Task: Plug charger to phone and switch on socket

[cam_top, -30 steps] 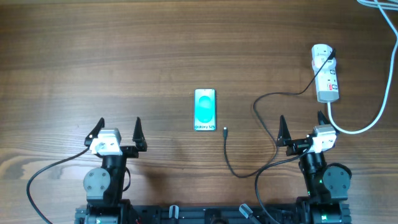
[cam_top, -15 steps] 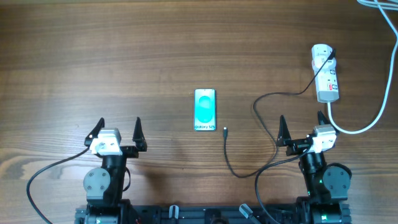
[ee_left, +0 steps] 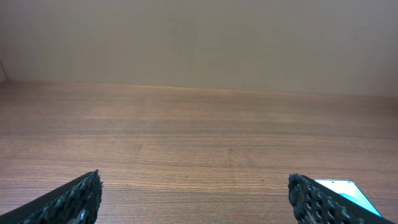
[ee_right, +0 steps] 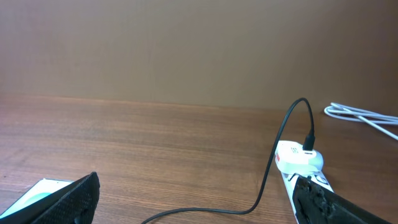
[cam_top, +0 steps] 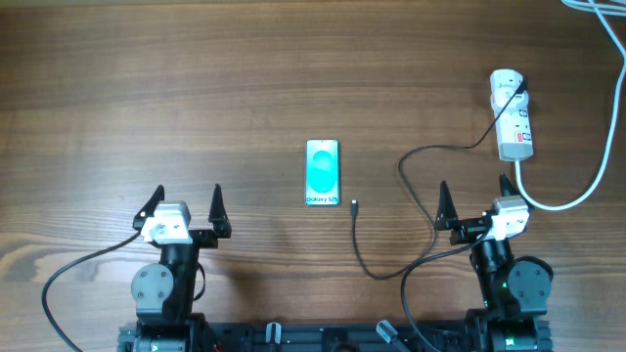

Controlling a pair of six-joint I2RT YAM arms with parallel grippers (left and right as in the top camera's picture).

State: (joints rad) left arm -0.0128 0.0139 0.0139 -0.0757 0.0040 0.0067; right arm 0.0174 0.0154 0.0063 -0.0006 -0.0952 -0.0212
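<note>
Nearest the robot's base, the left end effector (cam_top: 186,194) hovers over the wooden tabletop (cam_top: 196,88) with its fingers spread wide, holding nothing; the right end effector (cam_top: 473,188) stands equally wide and also holds nothing. Between the arms, nearer the right one, the charger (cam_top: 354,227) loops across the wood; its connector tip (cam_top: 354,204) lies just beside the near right corner of the phone (cam_top: 323,172), not touching it and not plugged in. The phone lies flat and screen-up, roughly midway between the two arms and a little farther out, its white strip of text at the near end. Farther off at the right lies the socket (cam_top: 512,115), well apart from the phone; the charger's black plug sits in its far end; a thick white cord (cam_top: 577,203) leaves its near end and curves away rightward.
</note>
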